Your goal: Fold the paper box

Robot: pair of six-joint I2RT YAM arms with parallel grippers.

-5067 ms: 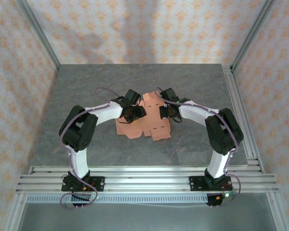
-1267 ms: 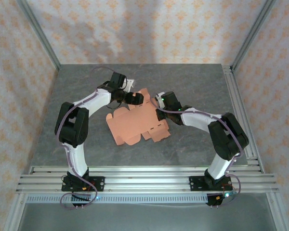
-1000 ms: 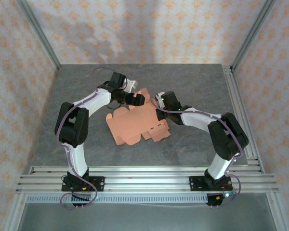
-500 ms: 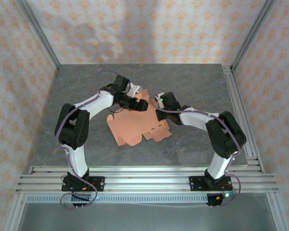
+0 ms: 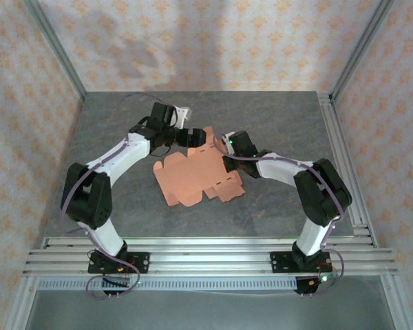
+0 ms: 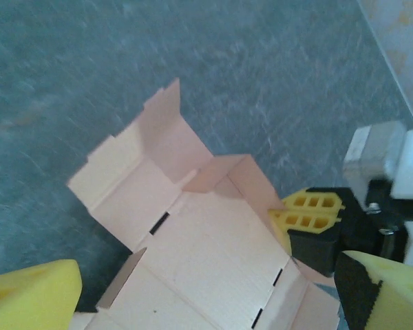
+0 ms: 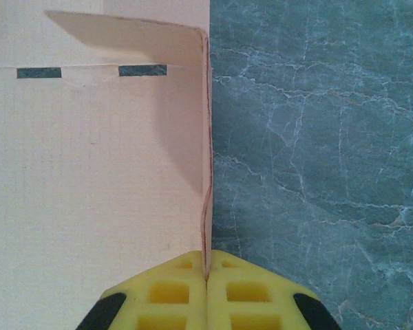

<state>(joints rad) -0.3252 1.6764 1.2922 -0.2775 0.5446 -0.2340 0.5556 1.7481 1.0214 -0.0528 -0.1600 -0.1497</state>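
The paper box (image 5: 193, 177) is a salmon-orange die-cut sheet lying mostly flat mid-table, with flaps partly raised along its far and right edges. My right gripper (image 5: 228, 154) is shut on the upright right-side flap; in the right wrist view its yellow fingertips (image 7: 206, 275) pinch the thin card edge (image 7: 205, 158). My left gripper (image 5: 193, 137) hovers over the sheet's far end, open wide with nothing between its fingers. In the left wrist view the sheet (image 6: 199, 254) lies below the left gripper (image 6: 206, 285), and the right arm's yellow fingertips (image 6: 310, 213) show at the sheet's edge.
The table (image 5: 275, 117) is grey marbled stone, with aluminium frame rails (image 5: 344, 165) along the right side and near edge. Patterned walls (image 5: 206, 41) close in the back and sides.
My left gripper has pulled back from the sheet's far flap toward the back left and opened much wider. The right gripper keeps its pinch in the same place.
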